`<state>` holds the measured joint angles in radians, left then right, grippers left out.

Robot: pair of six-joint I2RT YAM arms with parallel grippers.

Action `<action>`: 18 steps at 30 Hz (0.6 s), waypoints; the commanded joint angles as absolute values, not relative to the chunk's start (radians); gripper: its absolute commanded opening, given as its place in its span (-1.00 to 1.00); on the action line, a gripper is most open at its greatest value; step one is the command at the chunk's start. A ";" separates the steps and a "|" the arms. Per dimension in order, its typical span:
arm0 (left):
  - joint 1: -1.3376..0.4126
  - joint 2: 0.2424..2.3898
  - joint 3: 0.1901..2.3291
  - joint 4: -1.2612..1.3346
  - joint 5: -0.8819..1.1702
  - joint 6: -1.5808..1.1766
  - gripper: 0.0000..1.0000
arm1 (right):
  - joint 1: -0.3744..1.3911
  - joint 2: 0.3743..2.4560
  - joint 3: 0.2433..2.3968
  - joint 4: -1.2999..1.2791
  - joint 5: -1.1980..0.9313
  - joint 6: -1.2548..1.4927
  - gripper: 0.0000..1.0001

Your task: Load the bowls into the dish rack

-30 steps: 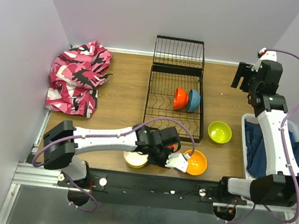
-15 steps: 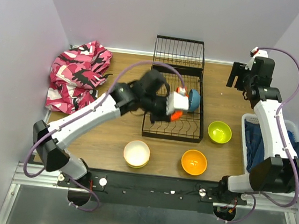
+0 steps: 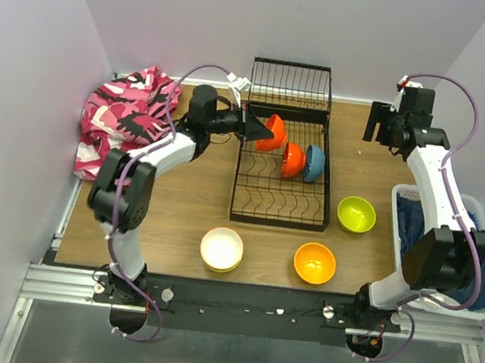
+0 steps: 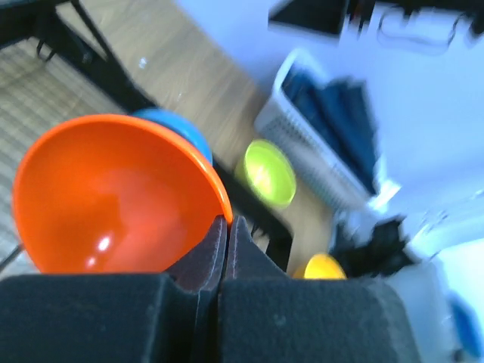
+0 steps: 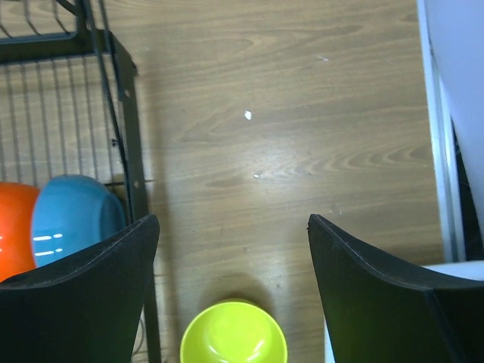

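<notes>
The left hand (image 4: pixel 225 227) is pinched tight on the thin rim of a glossy orange-red bowl (image 3: pixel 272 132). It holds the bowl tipped on edge at the 11 o'clock corner of the black wire dish rack (image 3: pixel 275 204); whether the bowl touches the wires is unclear. Inside the rack, a red bowl (image 3: pixel 291 159) and a blue bowl (image 3: pixel 315 162) stand on edge side by side. On the wood-grain counter (image 3: pixel 189 193), round and open side up, sit a lime green bowl (image 3: pixel 356 214) at the rack's 4 o'clock, an orange bowl (image 3: pixel 315 262) at 5 o'clock and a cream-white bowl (image 3: pixel 222 248) at 7 o'clock. The right hand (image 5: pixel 231 223) hangs spread wide and holds nothing, at the rack's 2 o'clock.
</notes>
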<state>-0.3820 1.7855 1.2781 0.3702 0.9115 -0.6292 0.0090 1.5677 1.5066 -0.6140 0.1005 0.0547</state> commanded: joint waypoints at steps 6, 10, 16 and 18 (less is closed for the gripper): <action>-0.367 2.060 1.250 1.391 0.911 -1.433 -1.00 | 0.005 1.673 1.604 -0.686 0.202 -0.018 0.76; -0.367 2.103 1.255 1.377 0.891 -1.433 -1.00 | 0.005 1.721 1.661 -0.689 0.203 -0.023 0.77; -0.347 2.160 1.255 1.397 0.881 -1.474 -1.00 | 0.005 1.730 1.628 -0.673 0.192 -0.014 0.77; -0.339 2.181 1.244 1.417 0.870 -1.491 -1.00 | 0.005 1.726 1.614 -0.673 0.196 -0.014 0.77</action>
